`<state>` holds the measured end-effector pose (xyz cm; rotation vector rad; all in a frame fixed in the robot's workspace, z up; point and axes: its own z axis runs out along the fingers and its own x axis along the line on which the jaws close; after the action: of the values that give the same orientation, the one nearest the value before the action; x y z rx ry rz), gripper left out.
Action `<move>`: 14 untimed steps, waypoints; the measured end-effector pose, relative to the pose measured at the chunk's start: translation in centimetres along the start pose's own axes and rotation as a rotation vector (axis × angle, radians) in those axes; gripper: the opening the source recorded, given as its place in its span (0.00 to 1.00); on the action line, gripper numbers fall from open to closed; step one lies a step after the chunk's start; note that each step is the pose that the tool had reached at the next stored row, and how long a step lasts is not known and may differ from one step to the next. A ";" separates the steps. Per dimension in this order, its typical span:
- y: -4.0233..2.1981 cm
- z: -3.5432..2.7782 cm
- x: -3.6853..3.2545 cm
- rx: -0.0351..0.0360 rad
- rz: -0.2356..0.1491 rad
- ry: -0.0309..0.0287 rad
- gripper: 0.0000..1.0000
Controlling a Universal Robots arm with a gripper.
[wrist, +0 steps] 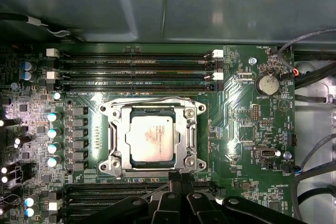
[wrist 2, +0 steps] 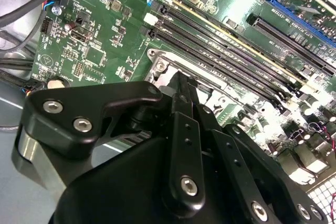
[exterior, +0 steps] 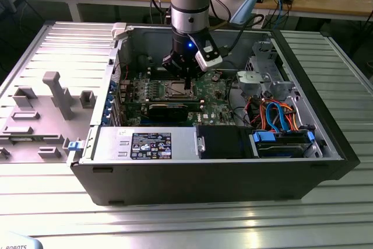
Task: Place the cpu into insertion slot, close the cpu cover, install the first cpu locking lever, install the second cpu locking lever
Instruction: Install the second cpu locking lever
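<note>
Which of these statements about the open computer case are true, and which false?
1. The cpu lies in the slot. True.
2. The cover stands raised upright. False: it lies flat around the cpu.
3. The pincer holds the cpu. False: the cpu sits in the slot, apart from it.
4. A round coin battery sits on the board. True.
5. The arm reaches into the case over the board. True.
</note>
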<state>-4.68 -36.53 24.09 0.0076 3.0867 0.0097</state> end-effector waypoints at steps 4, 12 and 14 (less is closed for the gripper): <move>0.00 0.00 0.00 -0.0001 0.000 0.0000 0.11; -0.02 0.00 0.00 0.0001 0.000 0.0267 0.11; -0.08 0.01 0.00 0.0001 0.000 0.0482 0.11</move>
<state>-4.68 -36.61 24.08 0.0080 3.1349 0.0100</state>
